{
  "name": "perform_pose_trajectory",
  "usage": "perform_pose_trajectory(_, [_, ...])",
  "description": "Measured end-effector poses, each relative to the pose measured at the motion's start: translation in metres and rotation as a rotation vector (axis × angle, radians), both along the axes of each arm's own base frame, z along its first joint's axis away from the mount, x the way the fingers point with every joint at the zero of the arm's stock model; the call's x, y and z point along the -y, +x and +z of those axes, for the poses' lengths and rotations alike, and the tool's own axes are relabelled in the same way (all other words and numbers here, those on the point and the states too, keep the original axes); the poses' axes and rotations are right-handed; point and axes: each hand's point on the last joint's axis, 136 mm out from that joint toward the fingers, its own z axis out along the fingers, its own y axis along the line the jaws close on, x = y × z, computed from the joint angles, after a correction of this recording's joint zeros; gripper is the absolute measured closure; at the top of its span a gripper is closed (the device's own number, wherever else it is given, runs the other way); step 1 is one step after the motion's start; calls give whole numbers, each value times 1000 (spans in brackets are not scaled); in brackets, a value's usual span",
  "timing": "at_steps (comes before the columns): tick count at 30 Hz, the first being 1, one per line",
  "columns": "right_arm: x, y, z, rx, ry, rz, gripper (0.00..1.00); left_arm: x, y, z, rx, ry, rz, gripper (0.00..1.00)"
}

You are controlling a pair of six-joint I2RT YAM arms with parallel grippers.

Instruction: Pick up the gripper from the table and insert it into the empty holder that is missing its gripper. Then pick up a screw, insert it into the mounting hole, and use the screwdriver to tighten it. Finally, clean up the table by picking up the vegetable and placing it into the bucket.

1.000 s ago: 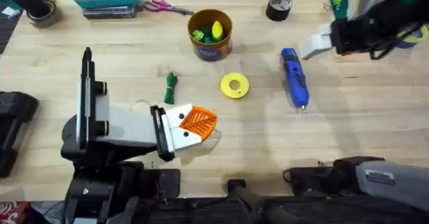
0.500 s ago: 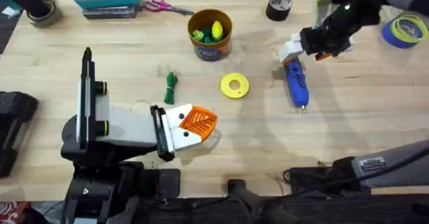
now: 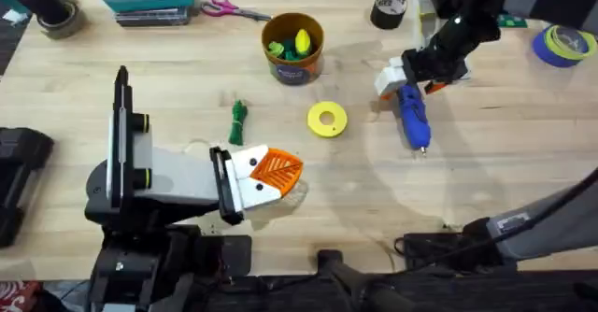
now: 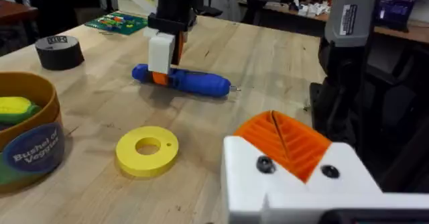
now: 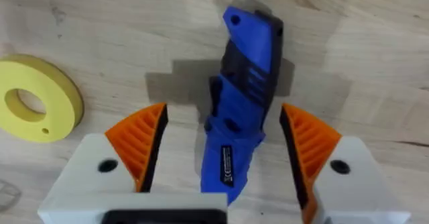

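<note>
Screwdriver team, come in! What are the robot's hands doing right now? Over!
Right gripper open, straddling the blue screwdriver on the table, not gripping. Left gripper shut, parked low. Nothing blocking; yellow disc sits apart.

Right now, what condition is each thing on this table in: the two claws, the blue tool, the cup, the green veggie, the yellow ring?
Right gripper: open, fingers on either side of the screwdriver.
Left gripper: shut, holding nothing.
Screwdriver: lying flat on the table.
Bucket: upright, toy foods inside.
Vegetable: lying on the table, outside the bucket.
Yellow ring: lying flat.
</note>
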Motion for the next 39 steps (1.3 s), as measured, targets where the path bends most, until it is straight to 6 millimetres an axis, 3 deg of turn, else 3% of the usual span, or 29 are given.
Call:
perform_pose_trajectory(13, [10,19,-3,77,11,-54,6,0,0,0,0,0,0,998])
perform_pose_trajectory(23, [13,4,-34,19,0,-51,6,0,0,0,0,0,0,998])
perform_pose_trajectory(28, [13,6,-34,29,-2,-51,31,0,0,0,0,0,0,998])
perform_pose_trajectory(31, [15,7,-34,32,-14,-38,193,0,0,0,0,0,0,998])
perform_pose_trajectory(36, [17,9,-35,39,-17,-14,931,0,0,0,0,0,0,998])
perform_pose_trajectory(39, [16,8,-37,33,-15,-10,976,0,0,0,0,0,0,998])
